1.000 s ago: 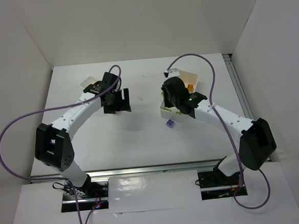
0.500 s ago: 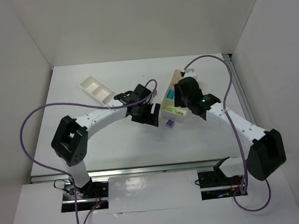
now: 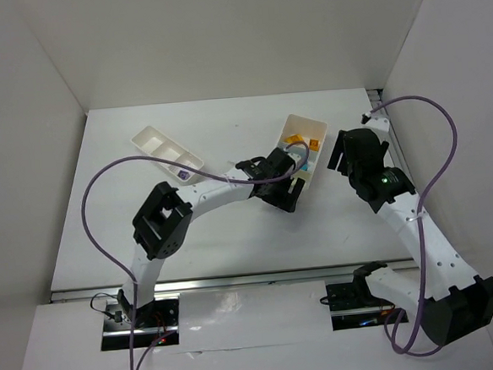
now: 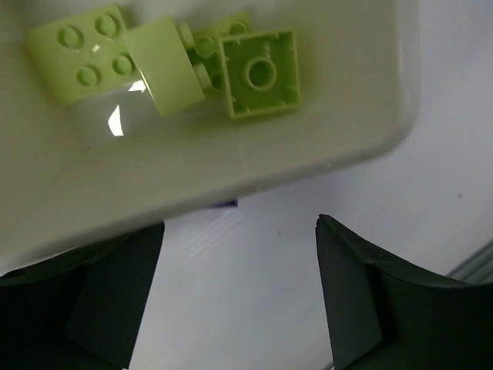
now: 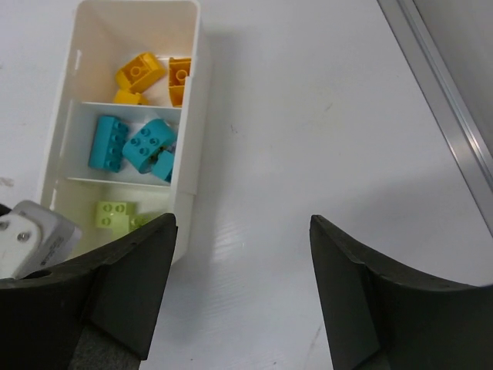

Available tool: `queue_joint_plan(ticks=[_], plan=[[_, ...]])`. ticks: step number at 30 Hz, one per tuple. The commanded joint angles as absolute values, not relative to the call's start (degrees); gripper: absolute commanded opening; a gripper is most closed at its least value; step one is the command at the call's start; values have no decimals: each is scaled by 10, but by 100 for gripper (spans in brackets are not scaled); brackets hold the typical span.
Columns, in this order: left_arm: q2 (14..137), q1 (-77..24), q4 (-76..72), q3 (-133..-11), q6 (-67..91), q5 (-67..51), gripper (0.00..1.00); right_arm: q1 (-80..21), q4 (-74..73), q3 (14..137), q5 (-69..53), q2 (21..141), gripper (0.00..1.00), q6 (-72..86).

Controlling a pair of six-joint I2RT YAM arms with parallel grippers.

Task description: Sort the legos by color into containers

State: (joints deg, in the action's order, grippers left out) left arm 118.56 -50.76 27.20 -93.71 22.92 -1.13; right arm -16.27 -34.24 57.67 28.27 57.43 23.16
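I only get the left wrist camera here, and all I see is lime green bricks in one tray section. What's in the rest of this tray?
Observer: The three-section tray holds orange bricks in its far section and cyan bricks in the middle one.
Operator: Where's the right arm?
Observer: The right gripper is open and empty over bare table, just right of that tray.
Operator: And the other tray?
Observer: The smaller tray sits apart at far left, with a purple brick in its nearer section.
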Motion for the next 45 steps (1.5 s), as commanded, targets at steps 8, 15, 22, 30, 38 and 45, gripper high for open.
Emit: queue_joint_plan(ticks=[8,15,22,30,38,45], plan=[[1270,-520,277,-1018,208,104,75,-144,-370,570,283,568,78,229],[1245,-520,284,-1025,192,104,48,-139,-365,576,283,568,78,223],[1191,-520,290,-984,192,110,46,-139,-353,576,273,574,78,218],[1134,-520,321,-952,209,124,44,-139,-353,576,272,579,78,218],[1047,-365,343,-863,262,169,42,-139,-353,576,267,579,78,218],[1026,-239,329,-885,257,155,42,-139,-353,576,260,584,78,213]])
